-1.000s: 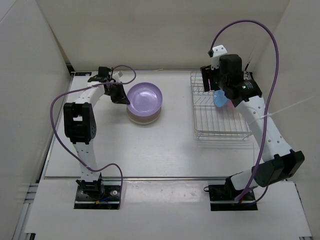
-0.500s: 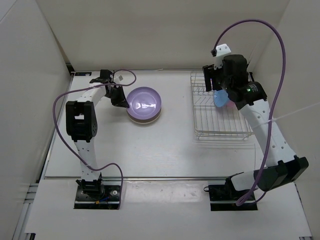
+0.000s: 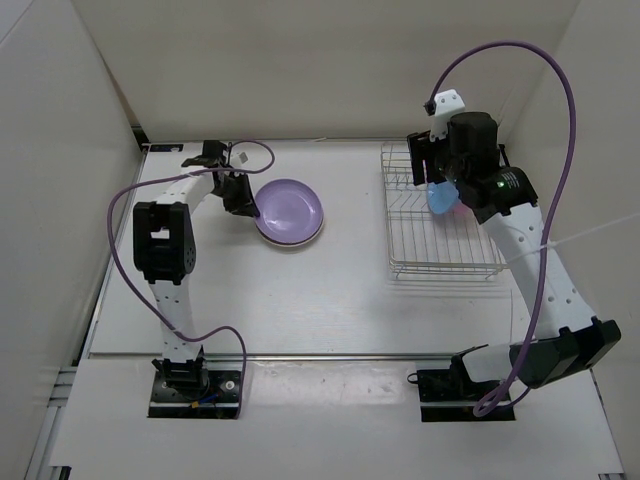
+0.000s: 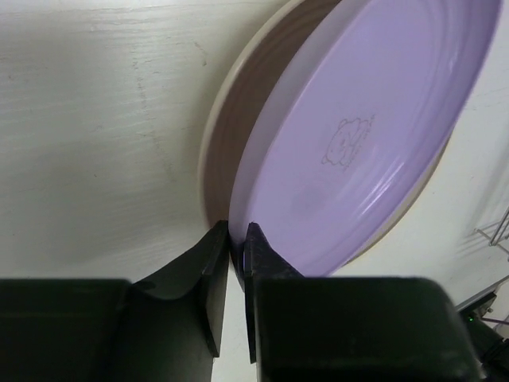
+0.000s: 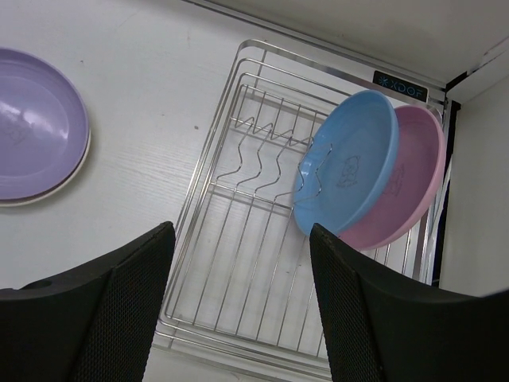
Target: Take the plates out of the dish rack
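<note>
My left gripper (image 3: 246,203) is shut on the left rim of the lilac-purple plate (image 3: 290,210), which lies nearly flat on the cream-white plate (image 3: 291,240) on the table. In the left wrist view the fingers (image 4: 215,247) pinch the purple plate's (image 4: 366,135) edge over the cream plate (image 4: 219,159). My right gripper (image 3: 428,160) is open and empty, held above the silver dish rack (image 3: 440,255). The blue plate (image 5: 346,175) and pink plate (image 5: 406,183) stand upright together at the rack's (image 5: 231,302) far end.
White walls close the table on the left, back and right. The rack sits near the right wall. Purple cables loop from both arms.
My left gripper has lowered the purple plate onto the cream plate. My right arm has risen a little above the rack.
</note>
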